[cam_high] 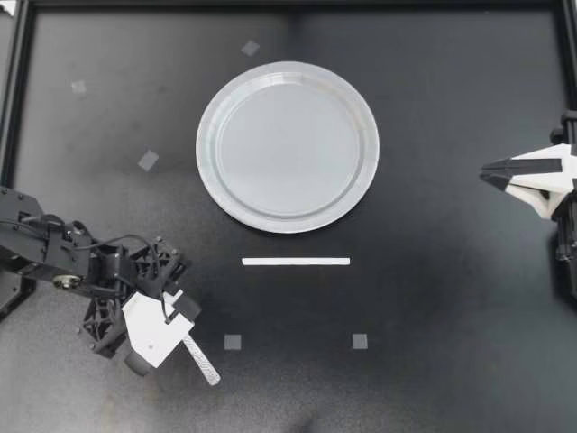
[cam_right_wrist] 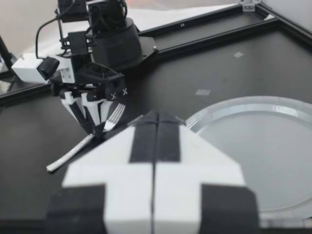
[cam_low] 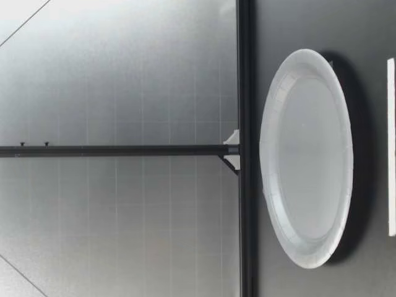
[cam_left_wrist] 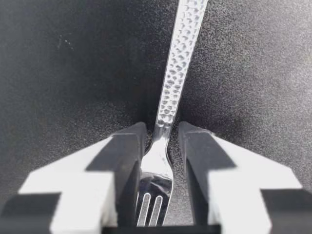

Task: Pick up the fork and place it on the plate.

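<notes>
left gripper [cam_high: 180, 329]: loose astride fork [cam_high: 203, 361] neck, not clamped | right gripper [cam_high: 491, 171]: clenched | risk: narrow neck may slip — fork pivots, misses plate [cam_high: 206, 147]

our left arm comes in from the left side with its wrist bent down toward the table; left gripper [cam_high: 187, 336] [cam_left_wrist: 162, 139] sits low, its fingers [cam_left_wrist: 127, 156] narrowly parted on either side of the fork [cam_left_wrist: 178, 73], a dark gap showing beside one finger; our right arm holds at the right edge; right gripper [cam_high: 487, 171] [cam_right_wrist: 155, 122] points toward the table's middle, fingers pressed together.
</notes>
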